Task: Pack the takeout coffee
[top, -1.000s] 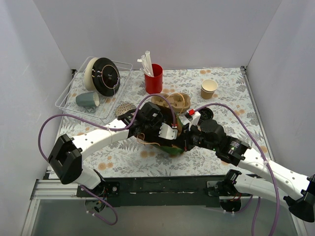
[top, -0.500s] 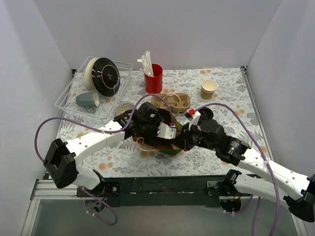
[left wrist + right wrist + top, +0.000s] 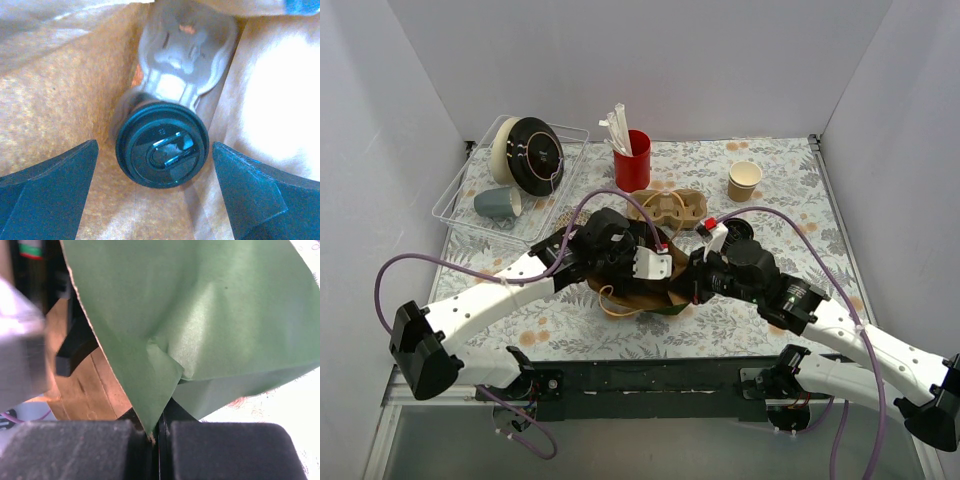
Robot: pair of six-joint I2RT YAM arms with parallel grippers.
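The takeout coffee sits deep inside a paper bag. Its round black lid faces the left wrist camera and hides part of the pale cup. My left gripper is open inside the bag's mouth, with both fingers clear of the lid on either side. From above, the bag lies between the two arms, brown inside and green outside. My left gripper reaches into it. My right gripper is shut on the bag's green edge; from above this gripper sits at the bag's right side.
A pulp cup carrier lies just behind the bag. A red cup of straws and a tan lidless cup stand at the back. A wire rack at back left holds plates and a grey-blue mug. White walls enclose three sides.
My left gripper's jaws have spread wider and the left arm has swung its elbow out to the left, drawing back a little. The right gripper has kept its hold on the bag.
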